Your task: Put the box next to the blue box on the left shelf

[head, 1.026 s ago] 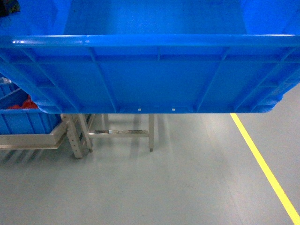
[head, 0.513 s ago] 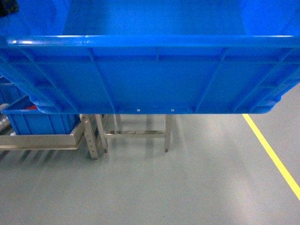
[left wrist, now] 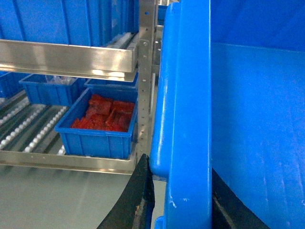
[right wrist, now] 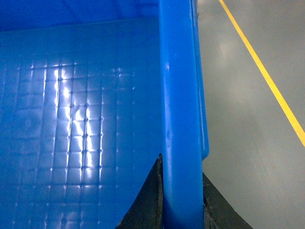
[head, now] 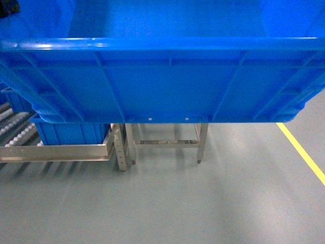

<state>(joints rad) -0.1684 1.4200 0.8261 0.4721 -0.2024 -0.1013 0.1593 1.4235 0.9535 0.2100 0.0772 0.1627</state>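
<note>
The box (head: 167, 86), a big bright-blue crate with ribbed side panels, fills the upper half of the head view from 9 to 3 o'clock, held up off the grey floor (head: 167, 203). Below it at 7 to 8 o'clock stands the left shelf (head: 56, 151), a stainless-steel rack with rows of white rollers, and a small blue box (head: 71, 133) sits on its rollers, partly hidden under the crate's lower edge. A yellow floor line (head: 302, 152) runs at 4 o'clock.

In the left wrist view the left gripper (left wrist: 178, 195) is clamped on the crate's thick left rim, one dark finger (left wrist: 138, 200) outside the wall and the other inside. At 9 o'clock of that view a small blue bin of red parts (left wrist: 102, 121) rests on the rollers.

The right gripper (right wrist: 181, 200) is clamped likewise on the right rim, dark fingers (right wrist: 147, 205) on both sides of it.
</note>
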